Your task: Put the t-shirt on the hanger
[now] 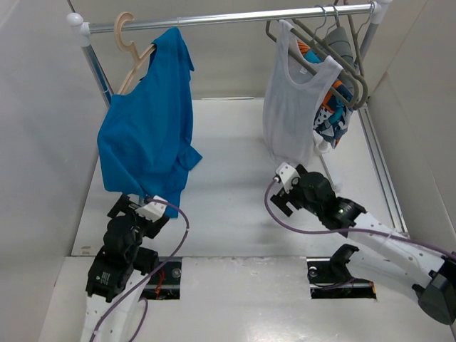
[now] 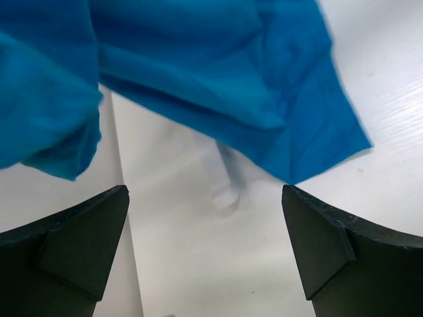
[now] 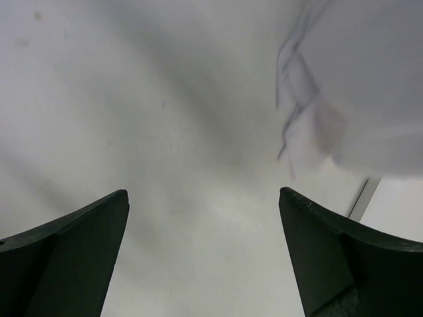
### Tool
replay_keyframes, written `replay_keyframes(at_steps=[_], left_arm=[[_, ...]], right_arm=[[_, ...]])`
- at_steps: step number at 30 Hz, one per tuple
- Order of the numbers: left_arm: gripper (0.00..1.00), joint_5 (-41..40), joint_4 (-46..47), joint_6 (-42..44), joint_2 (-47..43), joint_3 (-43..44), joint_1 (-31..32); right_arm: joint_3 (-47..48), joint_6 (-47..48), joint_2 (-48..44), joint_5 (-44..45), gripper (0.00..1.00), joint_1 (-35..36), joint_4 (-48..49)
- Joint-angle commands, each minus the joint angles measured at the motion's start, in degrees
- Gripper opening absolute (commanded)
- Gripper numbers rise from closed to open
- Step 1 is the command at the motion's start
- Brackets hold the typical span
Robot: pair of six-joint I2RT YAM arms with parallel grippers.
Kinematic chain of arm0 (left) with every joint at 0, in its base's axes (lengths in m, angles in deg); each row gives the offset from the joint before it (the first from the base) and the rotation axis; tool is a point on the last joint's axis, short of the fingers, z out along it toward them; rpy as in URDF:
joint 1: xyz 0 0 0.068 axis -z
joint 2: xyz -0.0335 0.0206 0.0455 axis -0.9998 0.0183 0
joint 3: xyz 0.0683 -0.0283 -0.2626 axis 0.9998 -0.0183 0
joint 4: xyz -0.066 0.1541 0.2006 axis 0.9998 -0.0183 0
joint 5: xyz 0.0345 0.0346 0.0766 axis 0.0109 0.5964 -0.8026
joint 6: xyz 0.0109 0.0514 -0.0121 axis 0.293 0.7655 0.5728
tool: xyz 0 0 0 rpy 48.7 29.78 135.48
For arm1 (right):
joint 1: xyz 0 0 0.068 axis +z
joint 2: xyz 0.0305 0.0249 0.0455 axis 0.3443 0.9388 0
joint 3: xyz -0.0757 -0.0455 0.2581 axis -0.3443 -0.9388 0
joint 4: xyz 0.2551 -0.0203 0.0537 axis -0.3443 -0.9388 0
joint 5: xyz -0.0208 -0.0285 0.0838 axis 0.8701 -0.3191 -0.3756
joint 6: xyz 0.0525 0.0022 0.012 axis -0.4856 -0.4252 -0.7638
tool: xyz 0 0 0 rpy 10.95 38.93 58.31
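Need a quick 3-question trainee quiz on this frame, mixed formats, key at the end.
1. True or false: the left gripper and the right gripper are both open and empty.
2. The blue t-shirt is: A) flat on the table; B) hanging from the beige hanger on the rail; C) in the right gripper.
3. Fill in: the white garment on the grey hangers is a ___.

Key: 1 true; 2 B; 3 tank top.
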Motion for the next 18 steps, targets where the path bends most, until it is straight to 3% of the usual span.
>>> replay_keyframes(at_steps=[1, 4, 6, 10, 18], left_arm=[[1.00, -9.99, 4.41, -1.92, -11.94, -3.50, -0.26], [1.00, -10.82, 4.42, -3.48, -11.94, -6.24, -0.26], [1.00, -6.69, 3.80, -4.10, -11.94, -6.86, -1.40], [1.00, -6.69, 2.83, -2.78, -12.47, -8.79, -1.93], [1.00, -6.69, 2.83, -2.79, -12.99, -9.32, -2.63]], right_arm=[[-4.09, -3.71, -7.70, 6.32, 1.00, -0.54, -6.21], [-8.23, -6.25, -16.75, 8.35, 1.00, -0.54, -8.67], [-9.64, -7.73, -22.71, 10.54, 1.00, -0.54, -10.85], [-11.39, -11.53, -29.41, 13.36, 1.00, -0.54, -14.48], [-11.40, -11.53, -32.16, 14.41, 1.00, -0.54, -16.76]])
